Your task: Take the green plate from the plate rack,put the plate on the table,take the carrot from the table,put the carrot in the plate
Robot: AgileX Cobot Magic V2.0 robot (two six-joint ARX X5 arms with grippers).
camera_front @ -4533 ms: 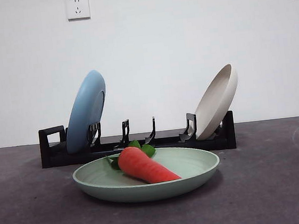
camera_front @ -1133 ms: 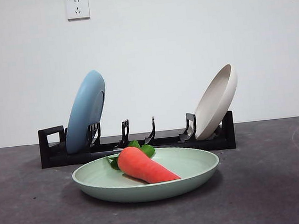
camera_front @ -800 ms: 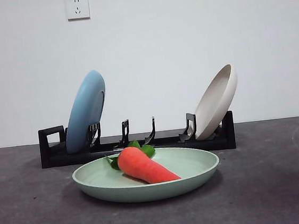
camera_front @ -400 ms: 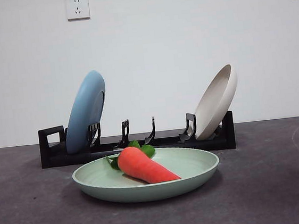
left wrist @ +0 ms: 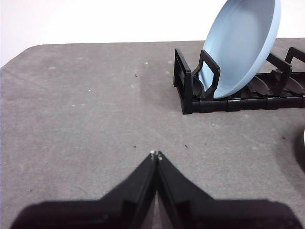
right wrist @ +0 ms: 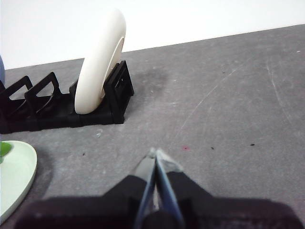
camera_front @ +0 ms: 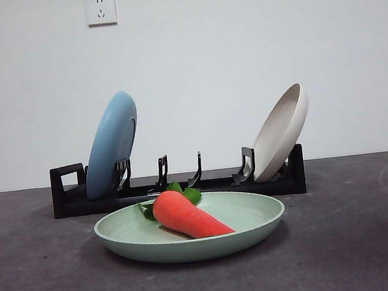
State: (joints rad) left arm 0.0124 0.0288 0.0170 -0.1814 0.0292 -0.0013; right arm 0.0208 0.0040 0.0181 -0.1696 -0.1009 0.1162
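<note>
As far as I can judge, the job is finished: the green plate [camera_front: 190,229] lies flat on the table [camera_front: 356,239] in front of the plate rack [camera_front: 177,186], and the carrot [camera_front: 187,215] rests inside it, leaves toward the rack, so nothing seems left to do. My left gripper [left wrist: 156,154] and right gripper [right wrist: 155,153] both hang over bare table with jaws pressed together, holding nothing. From my right gripper the plate's rim sits at about nine o'clock, well apart; from my left it is off past three o'clock.
</note>
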